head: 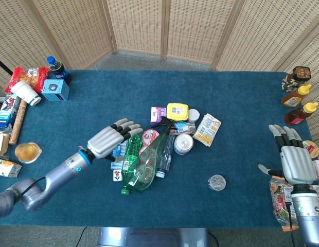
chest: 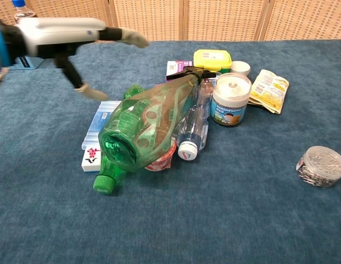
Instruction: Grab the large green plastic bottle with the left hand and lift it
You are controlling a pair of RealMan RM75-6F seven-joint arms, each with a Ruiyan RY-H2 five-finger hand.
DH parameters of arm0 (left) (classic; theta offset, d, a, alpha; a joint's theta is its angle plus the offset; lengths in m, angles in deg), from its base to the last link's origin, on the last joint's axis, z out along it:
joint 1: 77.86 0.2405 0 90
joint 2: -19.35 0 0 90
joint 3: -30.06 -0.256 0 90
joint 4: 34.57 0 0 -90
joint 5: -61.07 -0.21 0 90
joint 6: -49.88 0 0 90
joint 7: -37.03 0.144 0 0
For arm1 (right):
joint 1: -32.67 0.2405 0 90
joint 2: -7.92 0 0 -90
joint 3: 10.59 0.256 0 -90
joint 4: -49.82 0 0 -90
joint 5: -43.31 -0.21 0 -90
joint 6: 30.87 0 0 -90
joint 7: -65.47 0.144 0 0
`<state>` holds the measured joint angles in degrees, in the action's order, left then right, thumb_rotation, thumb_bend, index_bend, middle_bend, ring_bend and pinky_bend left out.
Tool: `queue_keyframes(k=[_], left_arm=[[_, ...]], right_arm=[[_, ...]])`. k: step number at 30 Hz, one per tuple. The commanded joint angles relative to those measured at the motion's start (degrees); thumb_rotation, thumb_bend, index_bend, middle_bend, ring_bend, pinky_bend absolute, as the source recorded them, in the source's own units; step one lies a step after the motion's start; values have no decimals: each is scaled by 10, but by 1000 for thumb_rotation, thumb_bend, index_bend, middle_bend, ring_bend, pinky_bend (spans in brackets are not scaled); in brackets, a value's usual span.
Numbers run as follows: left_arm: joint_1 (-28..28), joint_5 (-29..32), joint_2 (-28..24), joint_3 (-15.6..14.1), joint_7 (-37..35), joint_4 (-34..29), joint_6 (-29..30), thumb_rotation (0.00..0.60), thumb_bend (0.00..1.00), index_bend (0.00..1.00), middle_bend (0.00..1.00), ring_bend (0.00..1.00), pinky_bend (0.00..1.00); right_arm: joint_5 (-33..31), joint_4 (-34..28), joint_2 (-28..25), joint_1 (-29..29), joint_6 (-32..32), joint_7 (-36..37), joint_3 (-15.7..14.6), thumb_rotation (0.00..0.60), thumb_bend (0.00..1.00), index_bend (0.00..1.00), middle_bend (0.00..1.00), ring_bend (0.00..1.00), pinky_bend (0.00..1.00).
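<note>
The large green plastic bottle [head: 147, 165] lies on its side in the pile at the table's middle, its black-capped neck pointing away and its wide base [chest: 120, 147] towards me. It rests across a smaller green bottle [head: 130, 152] and a clear bottle [chest: 193, 130]. My left hand [head: 111, 138] hovers just left of the big bottle with fingers spread and nothing in it; in the chest view the left hand [chest: 65, 32] is above and behind the bottle, apart from it. My right hand [head: 293, 157] stays open near the table's right edge.
Around the bottles lie a white jar [head: 183, 144], a yellow box [head: 177, 111], a snack packet [head: 207, 129], a blue pack [chest: 99, 122] and a mahjong tile [chest: 91, 158]. A round clear tin [head: 216, 182] sits nearer right. Sauce bottles [head: 298, 98] stand far right; a blue box [head: 55, 89] far left.
</note>
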<state>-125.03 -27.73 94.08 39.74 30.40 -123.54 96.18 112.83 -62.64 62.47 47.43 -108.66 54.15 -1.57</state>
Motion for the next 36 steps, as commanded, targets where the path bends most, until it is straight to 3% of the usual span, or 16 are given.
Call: queue_keyframes(k=[1,24,36], left_arm=[[-21,2,28,5,-8,25,-5,600,259,0,0,0,0],[-89,20,78,-15,9,74,-45,600,260,0,0,0,0],[-129,33,120,-4,46,107,-59,600,260,0,0,0,0]], right_arm=[[2,1,-2,-2,0,4,-1,600,41,0,0,0,0],[8,10,-6,-16,-6,24,2,600,41,0,0,0,0],[9,10,-9,-24,-12,31,4,600,41,0,0,0,0]])
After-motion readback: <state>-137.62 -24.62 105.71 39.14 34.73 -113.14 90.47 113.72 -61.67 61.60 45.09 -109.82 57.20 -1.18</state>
